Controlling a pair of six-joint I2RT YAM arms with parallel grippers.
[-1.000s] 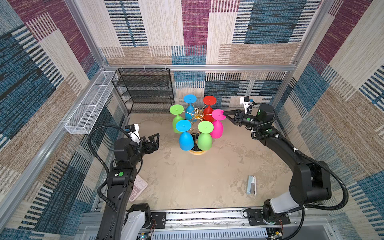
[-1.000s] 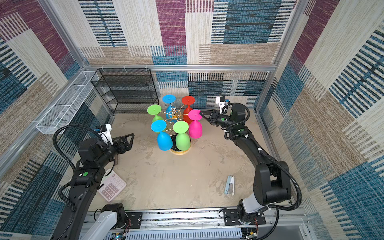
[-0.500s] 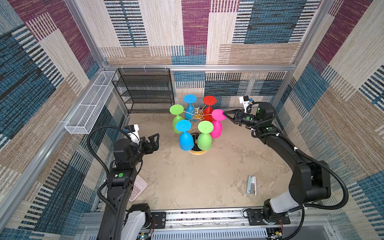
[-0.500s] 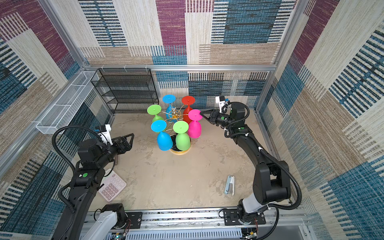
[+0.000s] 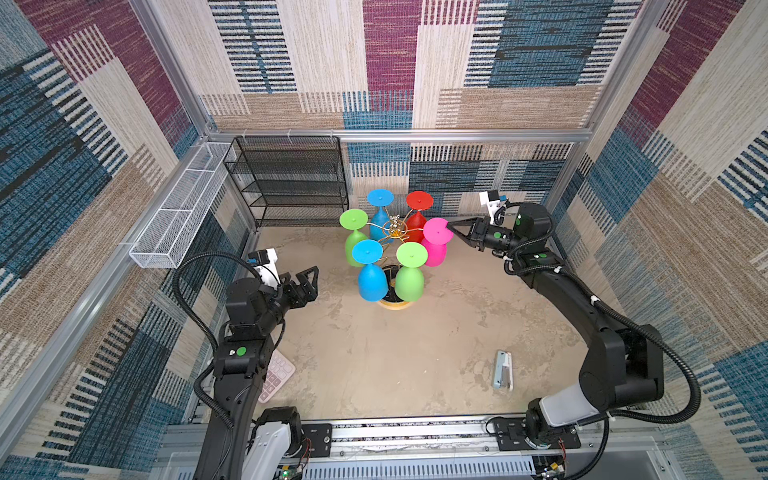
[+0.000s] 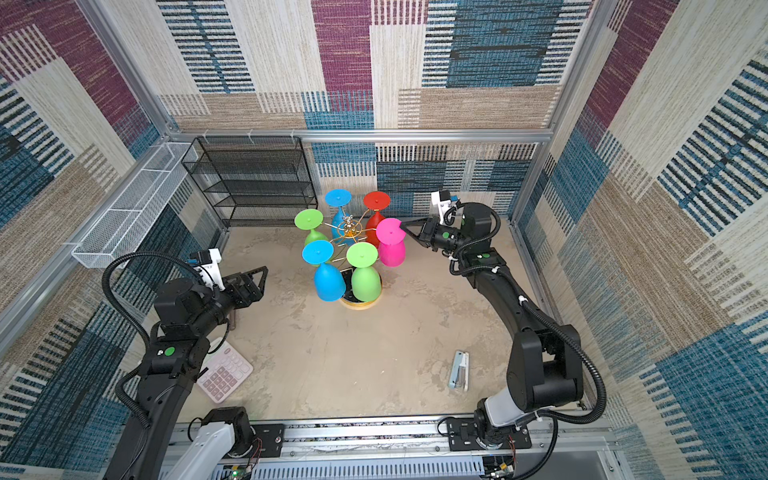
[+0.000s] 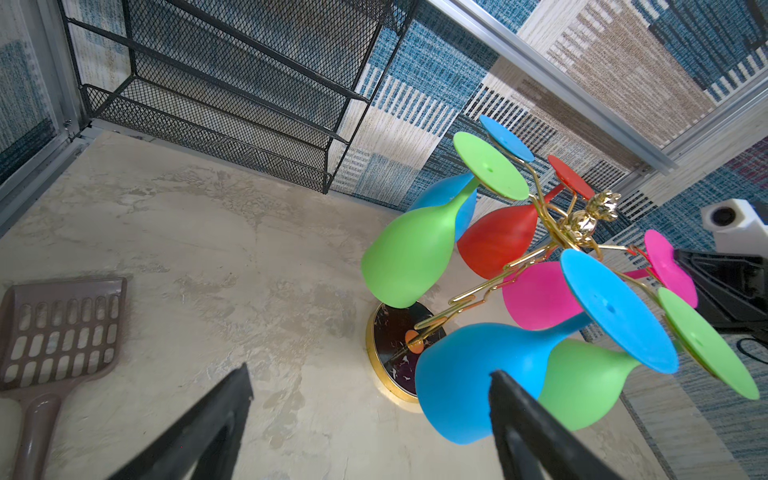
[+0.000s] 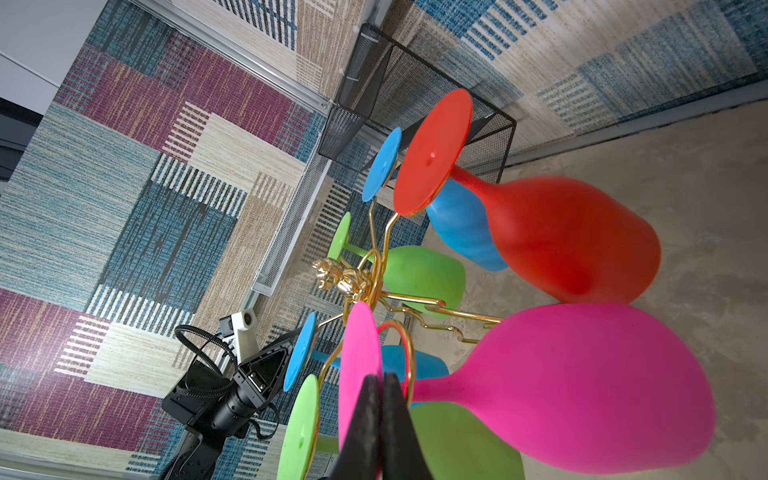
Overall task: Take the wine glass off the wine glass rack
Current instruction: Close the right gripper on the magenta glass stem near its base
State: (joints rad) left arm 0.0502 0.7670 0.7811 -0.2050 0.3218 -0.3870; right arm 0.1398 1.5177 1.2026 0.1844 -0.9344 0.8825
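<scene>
Rack (image 5: 393, 228) holds six glasses (image 5: 372, 283) — right end effector (image 5: 449, 227) grips pink glass (image 5: 434, 254).

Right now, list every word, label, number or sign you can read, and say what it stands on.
No text is readable in any view.
Pink calculator: key markings too small to read.
Pink wine glass, wine glass rack: no markings seen.
</scene>
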